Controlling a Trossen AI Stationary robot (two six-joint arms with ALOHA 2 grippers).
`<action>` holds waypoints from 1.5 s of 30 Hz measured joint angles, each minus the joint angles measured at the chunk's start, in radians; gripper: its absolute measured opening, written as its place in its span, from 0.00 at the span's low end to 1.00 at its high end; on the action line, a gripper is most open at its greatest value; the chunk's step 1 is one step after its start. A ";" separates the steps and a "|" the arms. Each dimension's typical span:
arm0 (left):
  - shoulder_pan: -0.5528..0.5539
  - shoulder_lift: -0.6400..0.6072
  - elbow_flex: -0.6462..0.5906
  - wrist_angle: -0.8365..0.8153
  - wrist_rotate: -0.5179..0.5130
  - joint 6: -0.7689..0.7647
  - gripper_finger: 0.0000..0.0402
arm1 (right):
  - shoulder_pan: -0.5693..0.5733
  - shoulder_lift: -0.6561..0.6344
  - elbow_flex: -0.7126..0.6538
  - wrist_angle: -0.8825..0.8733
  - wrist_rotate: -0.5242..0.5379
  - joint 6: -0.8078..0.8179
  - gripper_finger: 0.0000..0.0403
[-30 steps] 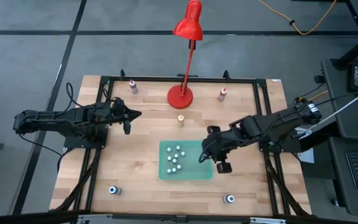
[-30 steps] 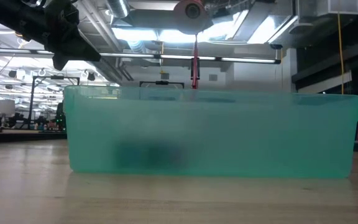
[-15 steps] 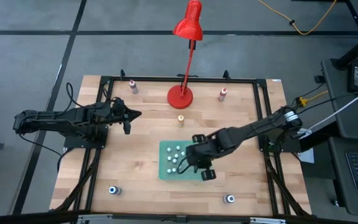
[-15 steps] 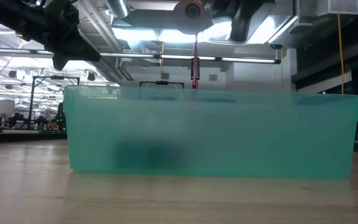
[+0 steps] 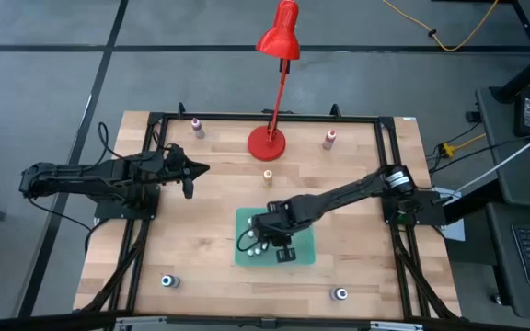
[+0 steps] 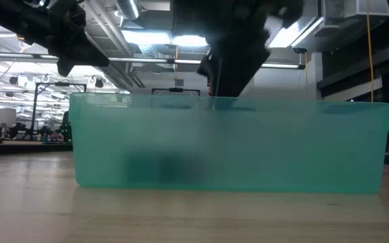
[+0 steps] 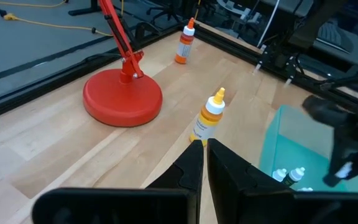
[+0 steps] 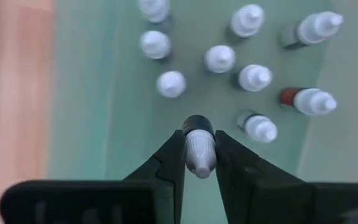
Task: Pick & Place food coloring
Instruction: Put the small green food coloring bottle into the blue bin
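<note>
Our right gripper [image 8: 199, 155] pinches one tiny bottle [image 8: 199, 149] by its cap over the tray [image 8: 92, 93]; it looks light and slippery, so we squeeze gently; our left gripper [image 7: 205, 149] is shut.

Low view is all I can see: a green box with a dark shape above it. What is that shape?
Observer: That is the right arm, reaching over the tray. Its jaws are shut on a small white-capped bottle.
Operator: Is there anything inside the tray?
Observer: Yes, several more bottles sit loose on its floor.
Operator: And the other dark thing, top left?
Observer: The left arm, waiting off to the tray's side with its jaws shut. A yellow bottle stands on the table in front of it.
</note>
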 joint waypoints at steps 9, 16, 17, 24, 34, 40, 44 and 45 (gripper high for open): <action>0.000 0.000 0.000 -0.008 0.000 0.000 0.04 | -0.023 0.063 0.000 0.061 -0.008 0.001 0.19; 0.000 0.000 0.000 -0.013 -0.001 0.000 0.04 | -0.019 0.094 0.000 0.077 -0.054 0.004 0.18; 0.000 0.000 0.000 -0.015 -0.001 0.000 0.04 | -0.019 0.094 0.000 0.078 -0.054 0.004 0.18; 0.000 0.000 0.000 -0.022 -0.001 0.000 0.04 | -0.020 0.094 0.000 0.099 -0.052 0.010 0.20; 0.000 0.000 0.000 -0.029 -0.001 0.000 0.04 | -0.020 0.094 0.000 0.111 -0.059 0.034 0.20; 0.000 0.000 0.000 -0.030 -0.001 0.000 0.04 | -0.020 0.094 0.000 0.111 -0.059 0.034 0.22; 0.000 0.000 0.000 -0.030 -0.001 0.000 0.04 | -0.020 0.094 0.000 0.111 -0.059 0.037 0.27; 0.000 0.000 0.000 -0.030 -0.001 0.000 0.04 | -0.020 0.094 0.000 0.111 -0.059 0.037 0.29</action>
